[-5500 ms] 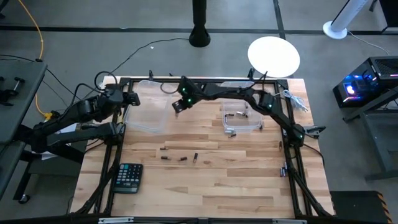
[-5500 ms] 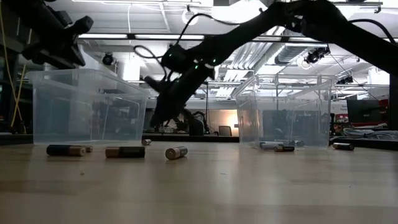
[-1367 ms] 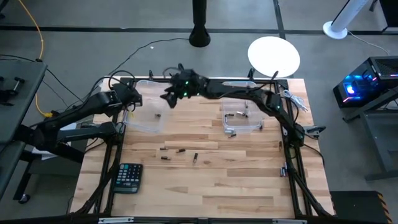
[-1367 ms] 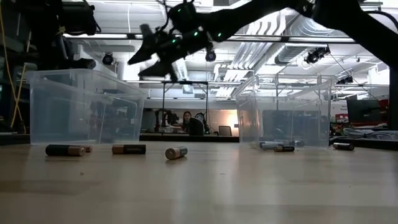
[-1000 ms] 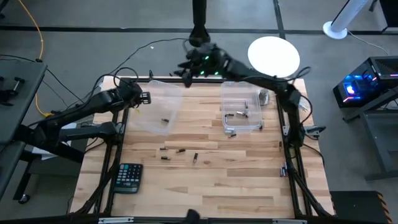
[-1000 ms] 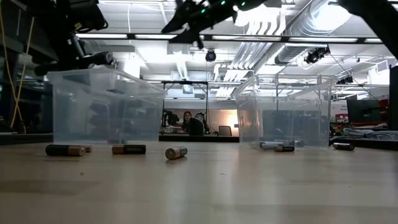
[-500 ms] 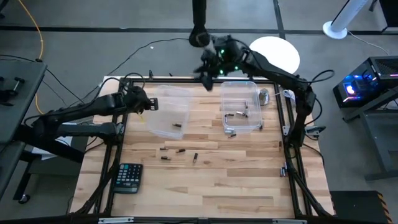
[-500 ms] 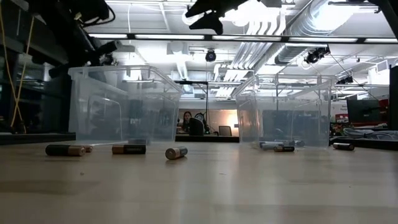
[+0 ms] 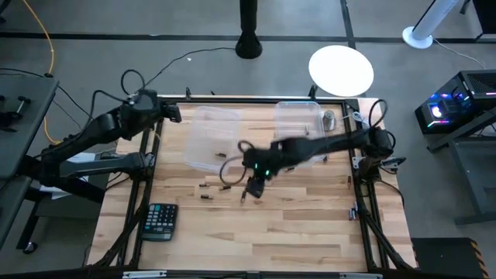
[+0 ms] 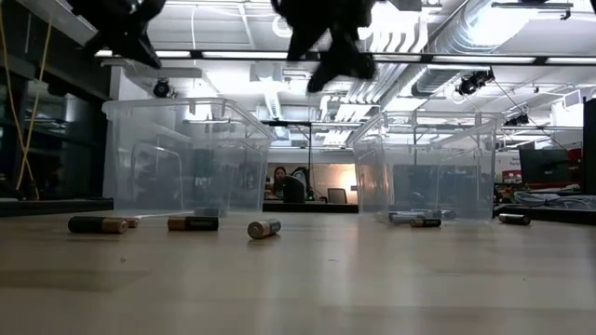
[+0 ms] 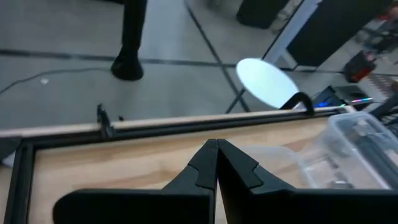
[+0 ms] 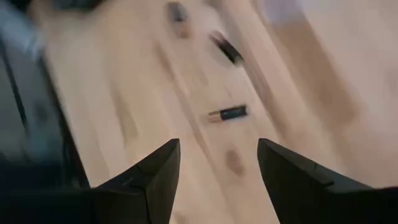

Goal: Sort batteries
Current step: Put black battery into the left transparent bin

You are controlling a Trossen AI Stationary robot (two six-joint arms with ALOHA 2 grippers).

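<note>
The right tool (image 9: pixel 253 188) hangs above the middle of the wooden counter (image 9: pixel 271 232), its arm stretching across from the right edge, and in its wrist view the two fingers (image 12: pixel 155 180) stand wide apart with nothing between them, so it is released. Below it on the bare wood lies a loose group of batteries (image 9: pixel 223 189), scattered in a short row near the counter's middle; the wrist view shows one brown and copper cell (image 12: pixel 227 114) lying on its side between the spread fingers, with two more blurred ones farther off. From counter height, three of these cells lie in a line: a dark one (image 10: pixel 97 224) at the left, a second dark one (image 10: pixel 193 223) beside it, and a silvery one (image 10: pixel 264 228) turned end-on toward the camera. A clear plastic bin (image 9: pixel 211 139) sits at the back left of the counter with one dark battery (image 9: pixel 221 155) lying in it, and a second clear bin (image 9: pixel 302 133) sits at the back right with several batteries (image 10: pixel 416 220) on its floor. Another cell (image 10: pixel 513 219) lies on the counter just outside that right bin. The left tool (image 9: pixel 172 114) waits at the back left corner, beside the left bin, and its wrist view shows the fingers (image 11: pixel 233 165) pressed together on nothing, clenched. A black calculator (image 9: pixel 160 221) lies near the front left edge.
</note>
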